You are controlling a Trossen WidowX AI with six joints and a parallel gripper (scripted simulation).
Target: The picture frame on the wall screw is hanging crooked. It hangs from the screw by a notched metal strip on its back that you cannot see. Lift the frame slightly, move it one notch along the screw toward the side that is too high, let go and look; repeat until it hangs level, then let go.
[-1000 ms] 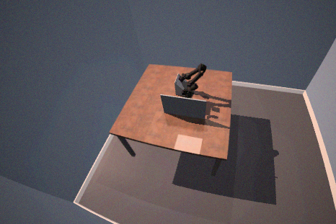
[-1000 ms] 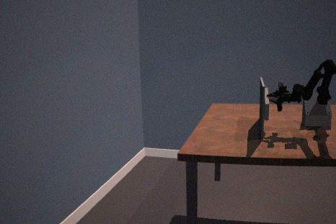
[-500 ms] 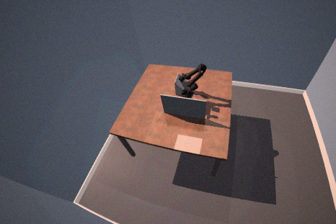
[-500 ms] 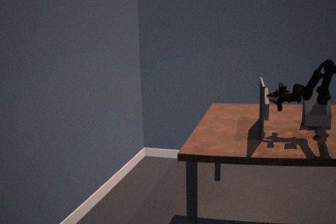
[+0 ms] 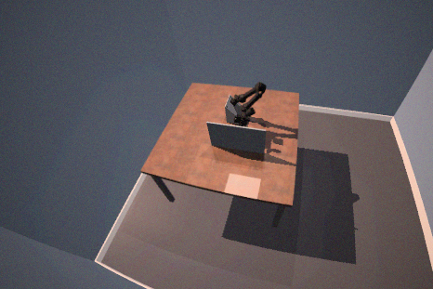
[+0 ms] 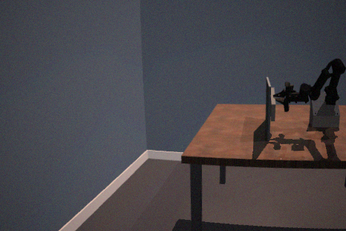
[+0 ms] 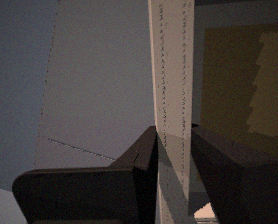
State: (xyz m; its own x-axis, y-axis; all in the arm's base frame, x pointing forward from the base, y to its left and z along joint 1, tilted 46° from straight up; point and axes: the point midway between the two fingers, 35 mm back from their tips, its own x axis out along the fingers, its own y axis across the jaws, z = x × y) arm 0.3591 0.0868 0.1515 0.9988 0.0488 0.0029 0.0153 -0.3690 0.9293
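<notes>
Picture frame found on the arm's side of the upright panel, its bar clenched in the pincer; lift-and-shift step judged in hand, slight raise then one notch toward the high side required, clock direction undeterminable.

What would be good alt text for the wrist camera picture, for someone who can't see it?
Close view of the dark gripper shut on the pale bar of a picture frame, which runs nearly upright up the picture between the two fingers. To the right of the bar is a brownish-yellow patch with a lighter, jagged-edged area; to the left, a plain grey-blue surface.
</notes>
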